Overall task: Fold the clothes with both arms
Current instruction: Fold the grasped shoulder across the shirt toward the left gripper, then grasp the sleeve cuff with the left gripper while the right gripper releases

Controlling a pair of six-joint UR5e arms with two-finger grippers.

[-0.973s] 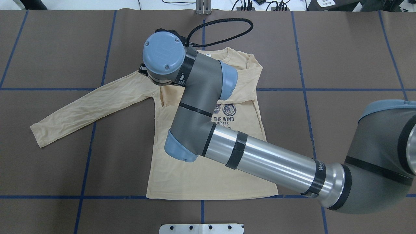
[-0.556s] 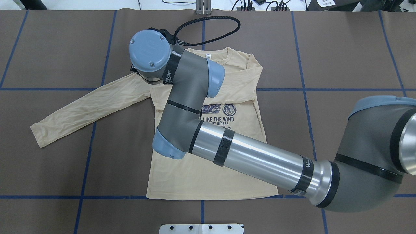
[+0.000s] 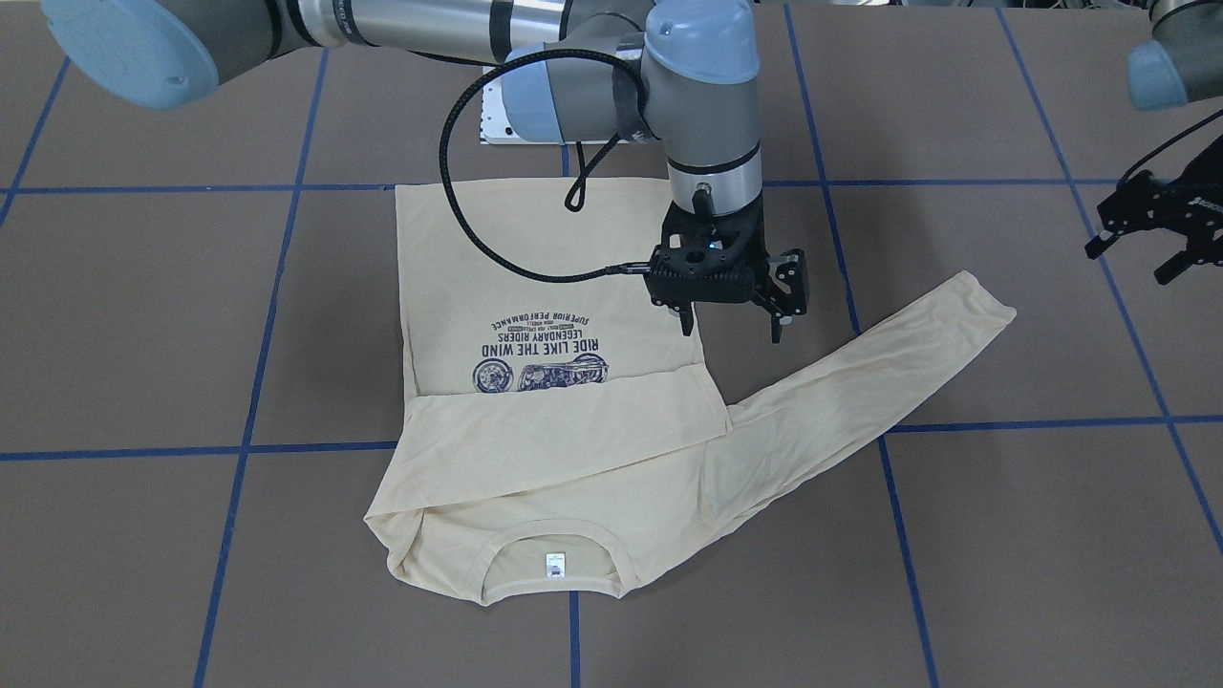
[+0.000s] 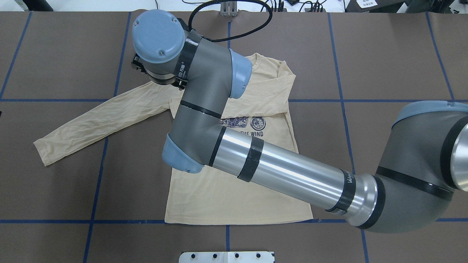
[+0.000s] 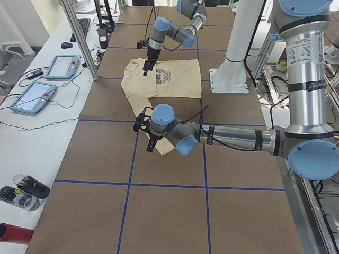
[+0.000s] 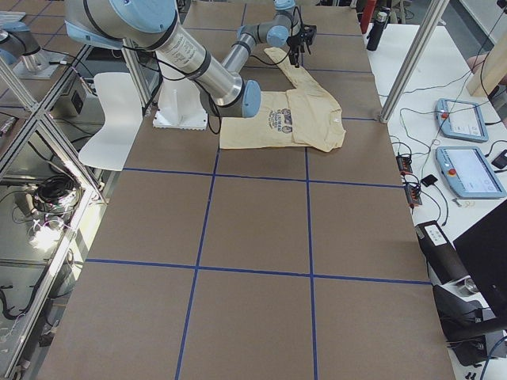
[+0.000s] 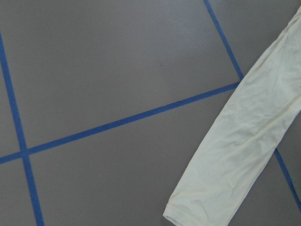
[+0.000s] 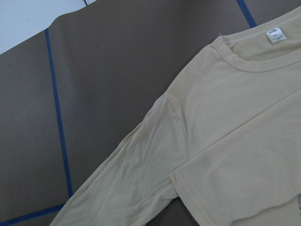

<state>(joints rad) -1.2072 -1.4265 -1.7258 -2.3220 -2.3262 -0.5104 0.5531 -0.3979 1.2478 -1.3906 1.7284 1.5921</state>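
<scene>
The shirt lay flat on the surface, print up. One sleeve was folded across the chest, and the free sleeve was stretched out toward the left arm's side. The right fingers were held wide apart and empty above the underarm gap. The left fingers were likewise spread and empty, well apart from the cuff. Risk noted: with cloth this thin, a pinch could be missed or the layer beneath caught, and the folded sleeve dragged loose.

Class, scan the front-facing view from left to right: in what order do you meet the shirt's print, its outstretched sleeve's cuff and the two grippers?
Dark print → right gripper → sleeve cuff → left gripper.
</scene>
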